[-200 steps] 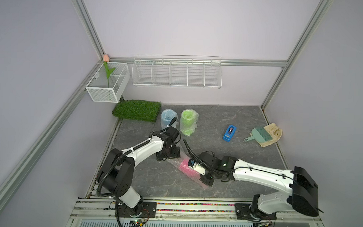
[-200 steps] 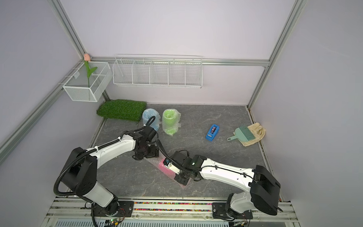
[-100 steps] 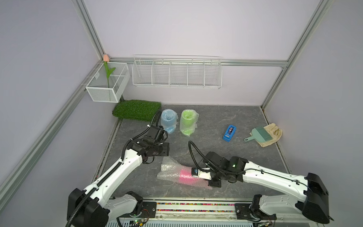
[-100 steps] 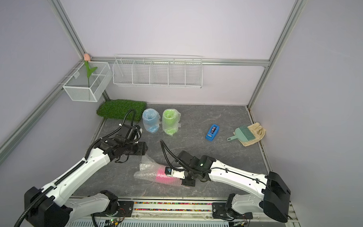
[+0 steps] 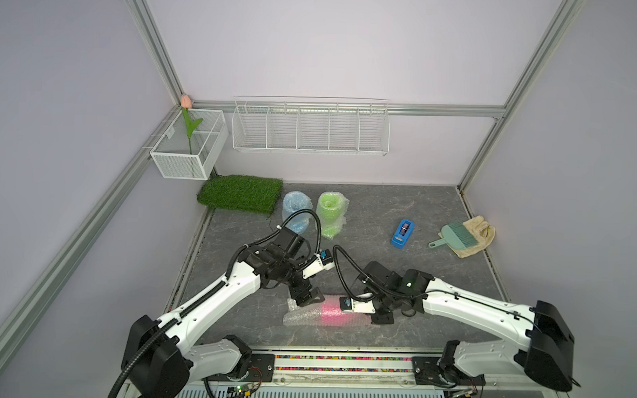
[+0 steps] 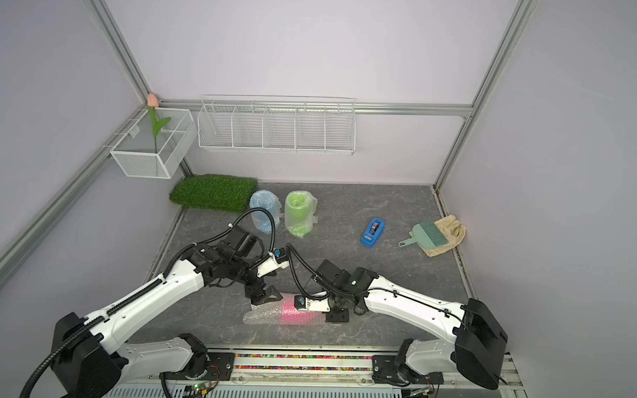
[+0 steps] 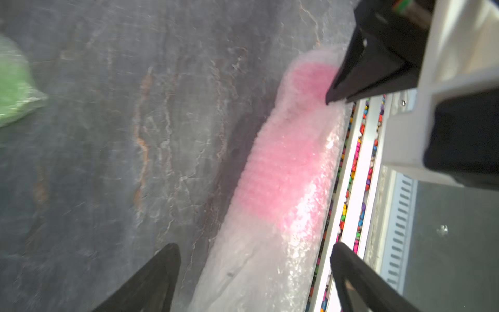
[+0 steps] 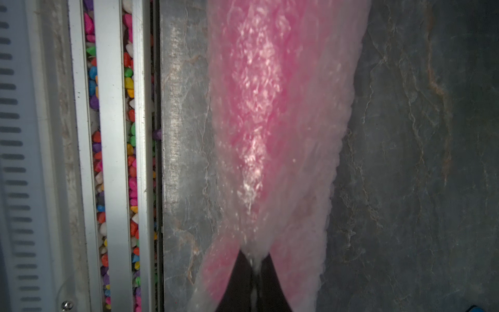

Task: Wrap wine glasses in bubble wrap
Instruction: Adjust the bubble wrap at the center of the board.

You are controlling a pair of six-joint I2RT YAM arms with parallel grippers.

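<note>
My right gripper [image 8: 252, 263] has its fingers pinched tight on the bubble wrap [image 5: 300, 316] at one end of the roll. The roll lies along the front edge of the tabletop [image 5: 382, 216] with the pink goblet [image 5: 329, 311] inside. My left gripper [image 7: 253, 245] hangs with fingers spread wide astride the roll's other end. The wrapped blue goblet [image 5: 295, 212] and green goblet [image 5: 329, 211] stand near the back edge.

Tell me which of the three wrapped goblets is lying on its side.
The pink goblet, rolled in bubble wrap at the front of the table; the blue goblet and green goblet stand upright at the back.
</note>
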